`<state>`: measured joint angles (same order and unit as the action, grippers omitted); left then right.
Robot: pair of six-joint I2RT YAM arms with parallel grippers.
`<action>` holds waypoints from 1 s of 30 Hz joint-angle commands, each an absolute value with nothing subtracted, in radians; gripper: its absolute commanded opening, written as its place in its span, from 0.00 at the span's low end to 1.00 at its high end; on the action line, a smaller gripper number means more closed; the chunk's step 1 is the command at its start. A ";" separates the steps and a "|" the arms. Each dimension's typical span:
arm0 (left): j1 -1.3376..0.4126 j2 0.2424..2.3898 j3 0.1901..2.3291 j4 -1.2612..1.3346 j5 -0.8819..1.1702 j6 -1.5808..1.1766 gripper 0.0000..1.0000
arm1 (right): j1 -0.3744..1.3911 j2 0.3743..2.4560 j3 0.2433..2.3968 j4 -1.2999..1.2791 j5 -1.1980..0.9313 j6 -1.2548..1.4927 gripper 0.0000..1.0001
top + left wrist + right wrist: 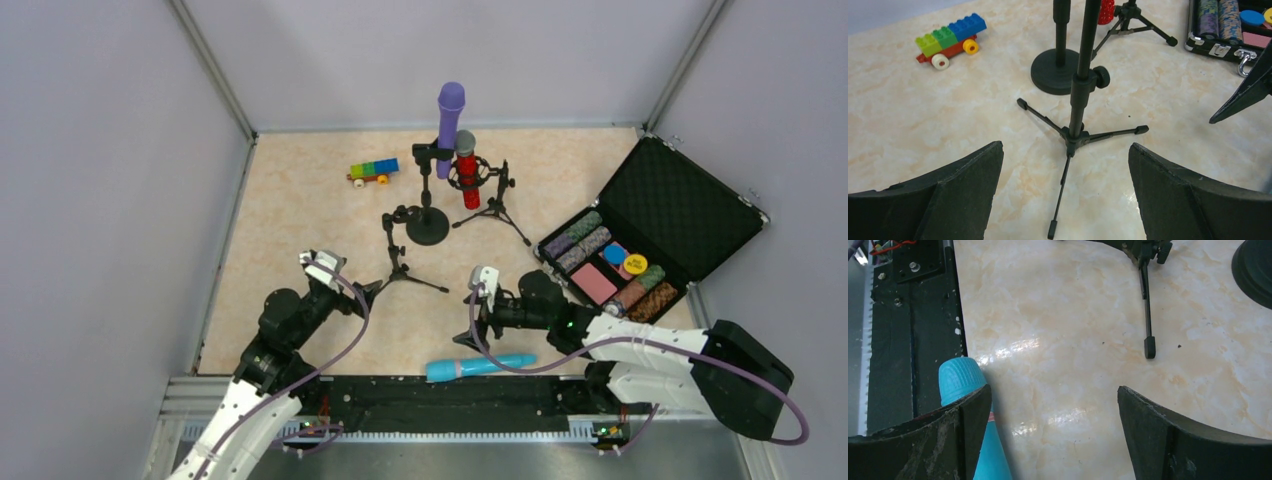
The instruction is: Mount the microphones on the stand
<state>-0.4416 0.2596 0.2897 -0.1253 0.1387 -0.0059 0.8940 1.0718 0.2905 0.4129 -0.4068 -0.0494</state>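
The purple microphone point(450, 115) stands upright in the round-base stand point(428, 225). The glittery red microphone point(466, 172) sits in the far tripod stand point(492, 205). The light-blue microphone point(480, 366) lies flat at the table's near edge, its head also in the right wrist view point(960, 379). A small tripod stand point(400, 250) holds nothing. My left gripper point(366, 291) is open and empty, facing this tripod point(1079, 100) with its jaws wide apart point(1065, 146). My right gripper point(468, 335) is open and empty point(1053, 388), low over the table, its left finger beside the blue microphone.
A toy block car point(373, 172) sits at the far left, also in the left wrist view point(950, 40). An open black case point(690, 200) of poker chips lies at the right. A black rail strip point(450, 405) runs along the near edge.
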 commanded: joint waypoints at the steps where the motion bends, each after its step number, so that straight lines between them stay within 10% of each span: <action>1: -0.446 0.227 0.280 -0.119 0.084 -0.064 0.99 | 0.895 1.074 0.335 0.351 -0.466 -0.089 0.92; 30: -0.446 0.269 0.273 -0.084 0.063 -0.011 0.99 | 1.101 1.245 0.405 0.226 -0.449 -0.287 0.86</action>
<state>-0.4416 0.2604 0.2726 -0.1356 0.0727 -0.0231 1.0599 1.2026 0.3489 0.2546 -0.4908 -0.2218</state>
